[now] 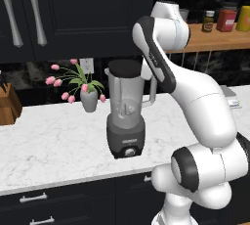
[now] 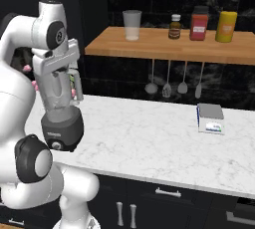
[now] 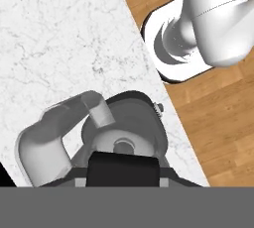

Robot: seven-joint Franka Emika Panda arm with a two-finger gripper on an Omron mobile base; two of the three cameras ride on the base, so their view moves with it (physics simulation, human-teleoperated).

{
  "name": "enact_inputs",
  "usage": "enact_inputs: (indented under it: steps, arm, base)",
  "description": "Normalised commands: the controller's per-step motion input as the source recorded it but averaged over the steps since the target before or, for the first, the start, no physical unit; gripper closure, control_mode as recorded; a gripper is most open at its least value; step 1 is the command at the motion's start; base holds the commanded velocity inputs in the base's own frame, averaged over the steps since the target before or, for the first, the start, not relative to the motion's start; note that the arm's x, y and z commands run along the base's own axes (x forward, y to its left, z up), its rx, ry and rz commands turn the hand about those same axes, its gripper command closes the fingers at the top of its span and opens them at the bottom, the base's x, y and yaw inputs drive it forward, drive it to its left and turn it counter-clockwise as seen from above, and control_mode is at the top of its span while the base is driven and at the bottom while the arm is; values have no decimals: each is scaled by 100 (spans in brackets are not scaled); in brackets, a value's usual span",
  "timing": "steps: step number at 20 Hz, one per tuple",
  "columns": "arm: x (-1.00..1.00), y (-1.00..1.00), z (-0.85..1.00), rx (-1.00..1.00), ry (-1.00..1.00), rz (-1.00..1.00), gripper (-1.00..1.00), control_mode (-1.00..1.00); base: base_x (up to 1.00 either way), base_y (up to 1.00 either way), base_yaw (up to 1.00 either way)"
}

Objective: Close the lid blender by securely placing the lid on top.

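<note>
Lid point(image 3: 124, 168) is closest to my hand cam: a flat black cap across the bottom of that view, pinched in my gripper point(image 3: 123, 181). Jaws are wide apart, clamped on the lid's sides.

Right under it is the blender point(image 1: 126, 121). From above I see down into the grey jar, w/ its side handle point(image 3: 42, 142) sticking out over the marble. Left base view has the lid level on the jar's mouth. Can't tell if it's fully seated or a hair above. My forearm covers the hand there.

Blender stands upright near the front edge of the counter point(image 1: 53, 146), knob facing the front. From above, its dark base sits just inside that edge, w/ wood floor point(image 3: 218, 123) beyond.

- Vase of pink tulips point(image 1: 89, 98): toward the back edge, near the blender's left, apart from it.
- Knife block point(image 1: 7, 105): far left end of the counter.
- Small scale point(image 2: 210, 118): well apart to the right, nearer the back edge.
- Wood shelf point(image 2: 164, 46) over the counter: clear cup point(image 2: 132, 25), brown bottle point(image 2: 174, 27), red jar point(image 2: 198, 24) and yellow jar point(image 2: 226, 26) in a row.
- Utensils point(image 2: 167, 82) hang under the shelf.
</note>
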Motion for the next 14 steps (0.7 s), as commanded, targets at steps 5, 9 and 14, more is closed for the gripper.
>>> enact_inputs:
  steps: [5, 9, 14]
  arm:
    - [-43, 9, -30, -7, 6, 0, 100, -100]
    - [-30, 8, -33, -5, 2, 0, 100, -100]
    - [-15, 1, -19, -3, 4, -1, 100, -100]
  base:
    - [0, 0, 0]
    - [0, 0, 0]
    - [0, 0, 0]
